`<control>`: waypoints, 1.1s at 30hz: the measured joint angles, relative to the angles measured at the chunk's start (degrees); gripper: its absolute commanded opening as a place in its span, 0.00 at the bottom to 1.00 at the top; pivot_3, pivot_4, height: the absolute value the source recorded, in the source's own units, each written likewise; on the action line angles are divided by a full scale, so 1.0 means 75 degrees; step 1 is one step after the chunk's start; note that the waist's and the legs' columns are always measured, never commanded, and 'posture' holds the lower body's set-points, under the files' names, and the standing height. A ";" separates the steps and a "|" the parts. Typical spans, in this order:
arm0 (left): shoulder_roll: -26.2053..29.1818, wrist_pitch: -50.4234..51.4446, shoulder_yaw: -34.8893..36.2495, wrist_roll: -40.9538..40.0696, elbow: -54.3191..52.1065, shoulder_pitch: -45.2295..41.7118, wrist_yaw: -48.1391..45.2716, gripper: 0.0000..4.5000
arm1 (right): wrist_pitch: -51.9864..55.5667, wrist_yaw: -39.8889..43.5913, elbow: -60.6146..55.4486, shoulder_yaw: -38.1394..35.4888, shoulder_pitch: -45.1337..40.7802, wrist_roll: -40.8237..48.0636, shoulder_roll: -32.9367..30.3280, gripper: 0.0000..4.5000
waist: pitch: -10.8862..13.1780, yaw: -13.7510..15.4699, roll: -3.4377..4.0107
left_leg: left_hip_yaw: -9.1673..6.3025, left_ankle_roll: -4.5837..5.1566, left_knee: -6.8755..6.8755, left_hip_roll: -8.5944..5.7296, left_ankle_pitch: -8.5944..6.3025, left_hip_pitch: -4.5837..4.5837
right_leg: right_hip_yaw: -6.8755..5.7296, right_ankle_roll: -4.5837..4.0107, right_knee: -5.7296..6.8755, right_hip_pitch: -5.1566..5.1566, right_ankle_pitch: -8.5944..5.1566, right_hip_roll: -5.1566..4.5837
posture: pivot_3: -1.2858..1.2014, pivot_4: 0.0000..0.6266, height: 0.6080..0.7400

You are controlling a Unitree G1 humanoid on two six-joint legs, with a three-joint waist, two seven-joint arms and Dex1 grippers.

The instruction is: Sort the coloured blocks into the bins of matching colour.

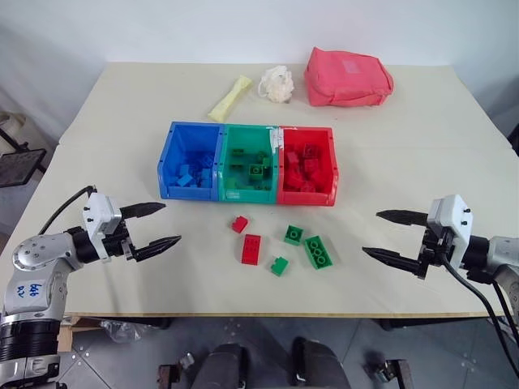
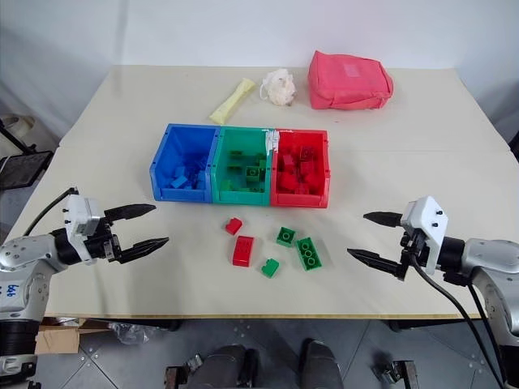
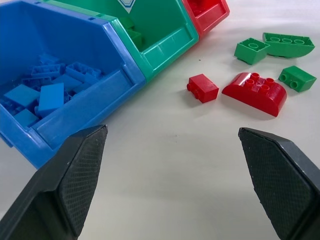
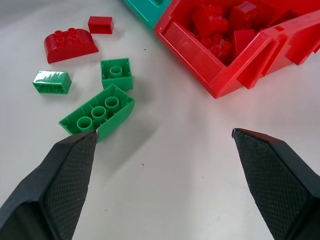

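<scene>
Table [image 1: 422, 154] — bins [image 1: 250, 164], loose blocks [image 1: 280, 247], pouch [image 1: 347, 78].

Bins [image 1: 248, 164] mid-table [image 1: 113, 113], bricks inside; five loose bricks [image 1: 280, 247] on the near side; pouch [image 1: 347, 78] behind, at far edge.

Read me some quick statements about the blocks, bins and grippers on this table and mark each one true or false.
1. Five loose blocks lie in front of the bins: true.
2. The loose blocks are all green: false; the small red block and large red block are red.
3. The left gripper holds a block: false; it is open and empty.
4. The right gripper is open: true.
5. The blue bin sits between the other two: false; the green bin does.
</scene>
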 measured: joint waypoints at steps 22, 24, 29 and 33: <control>-0.0154 0.0451 -0.0196 -0.0317 -0.0259 0.0030 -0.0339 0.99 | 0.0845 -0.0117 -0.0180 -0.0797 0.1016 -0.0009 -0.0775 1.00 | -0.0001 0.0041 -0.0002 | 0.0009 0.0004 0.0005 0.0001 -0.0002 -0.0001 | 0.0002 0.0000 0.0000 0.0003 0.0000 0.0003 | 0.52 0.24 1.00; -0.0154 0.0449 -0.0200 -0.0317 -0.0269 0.0063 -0.0353 0.99 | 0.0846 0.0068 -0.0211 -0.1070 0.1405 -0.0074 -0.0989 1.00 | -0.0001 0.0021 -0.0002 | 0.0017 0.0003 0.0005 0.0004 -0.0002 0.0002 | 0.0004 0.0000 -0.0001 0.0003 0.0000 0.0003 | 0.52 0.24 1.00; -0.0151 0.0466 -0.0222 -0.0318 -0.0329 0.0248 -0.0447 0.99 | 0.1033 0.0298 -0.0385 -0.1270 0.1877 -0.0237 -0.1258 1.00 | -0.0001 -0.0004 -0.0003 | 0.0030 0.0000 0.0005 0.0017 -0.0003 0.0006 | 0.0014 0.0000 -0.0002 -0.0001 0.0000 0.0001 | 0.52 0.24 1.00; -0.0146 0.0562 -0.0179 -0.0398 -0.0839 0.0700 -0.0463 0.99 | 0.1423 0.0349 -0.0663 -0.1012 0.1592 -0.0064 -0.1260 1.00 | -0.0001 -0.0020 -0.0002 | 0.0032 -0.0009 0.0005 0.0026 -0.0009 0.0009 | 0.0022 -0.0001 -0.0004 -0.0005 -0.0001 -0.0012 | 0.52 0.24 1.00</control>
